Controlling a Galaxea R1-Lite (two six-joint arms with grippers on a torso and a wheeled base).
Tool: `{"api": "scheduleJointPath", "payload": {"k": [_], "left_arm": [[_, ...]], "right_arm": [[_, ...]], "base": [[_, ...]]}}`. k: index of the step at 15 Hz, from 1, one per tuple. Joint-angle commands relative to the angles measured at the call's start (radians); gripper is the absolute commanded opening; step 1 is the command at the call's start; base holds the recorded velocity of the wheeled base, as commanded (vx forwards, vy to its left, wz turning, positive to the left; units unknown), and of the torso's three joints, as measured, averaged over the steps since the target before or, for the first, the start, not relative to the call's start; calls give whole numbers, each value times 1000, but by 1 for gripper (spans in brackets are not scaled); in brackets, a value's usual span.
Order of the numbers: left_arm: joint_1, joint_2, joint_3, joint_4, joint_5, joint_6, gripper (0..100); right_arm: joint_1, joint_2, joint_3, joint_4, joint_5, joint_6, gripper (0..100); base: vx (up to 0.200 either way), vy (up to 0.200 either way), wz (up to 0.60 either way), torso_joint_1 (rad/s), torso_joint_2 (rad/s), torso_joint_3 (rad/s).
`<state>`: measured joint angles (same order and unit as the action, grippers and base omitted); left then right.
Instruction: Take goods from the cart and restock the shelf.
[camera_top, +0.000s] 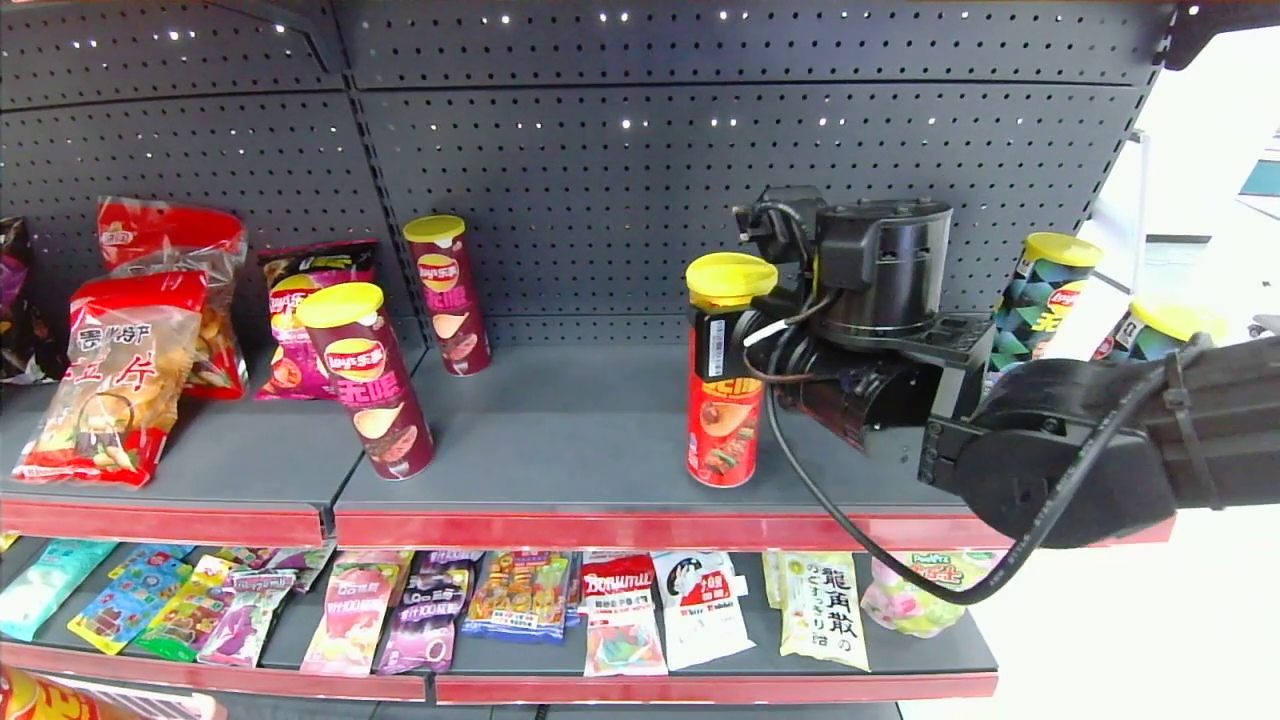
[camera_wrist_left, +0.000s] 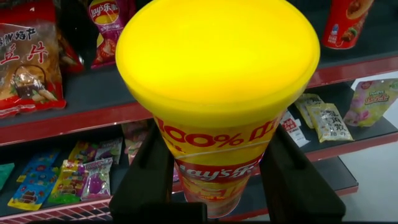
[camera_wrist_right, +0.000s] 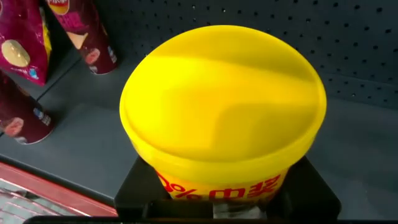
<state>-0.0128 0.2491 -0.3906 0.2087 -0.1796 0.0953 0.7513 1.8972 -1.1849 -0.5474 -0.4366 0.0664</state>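
While the right pincer (camera_top: 728, 345) clamps a red can (camera_top: 722, 430) upright on the shelf (camera_top: 560, 430), restocking looks midway.
The left pincer (camera_wrist_left: 214, 180) grips a yellow can (camera_wrist_left: 217, 74) before the shelf, not yet placed.

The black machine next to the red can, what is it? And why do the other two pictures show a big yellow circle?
That is a robot's right arm, seen from a camera on its head. Its fingers are shut on a red can with a yellow lid, upright on the shelf. Further left sit dark red cans and snack bags. The other pictures come from cameras on the robot's wrists. The right one sees that same lid from close up. The left one sees a yellow can gripped between the left fingers.
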Motion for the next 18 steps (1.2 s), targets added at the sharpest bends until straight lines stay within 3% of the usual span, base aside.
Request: {"api": "scheduleJointPath", "payload": {"k": [1, 6, 18], "left_arm": [[0, 1, -1, 0, 0, 0, 0], [0, 4, -2, 0, 0, 0, 0], [0, 5, 1, 0, 0, -2, 0]], "right_arm": [[2, 11, 16, -20, -1, -2, 0], [-3, 60, 37, -83, -27, -60, 0], [5, 108, 44, -180, -60, -60, 0]], "base": [[0, 0, 0, 0, 0, 0], [0, 0, 0, 0, 0, 0], [0, 0, 0, 0, 0, 0]]}}
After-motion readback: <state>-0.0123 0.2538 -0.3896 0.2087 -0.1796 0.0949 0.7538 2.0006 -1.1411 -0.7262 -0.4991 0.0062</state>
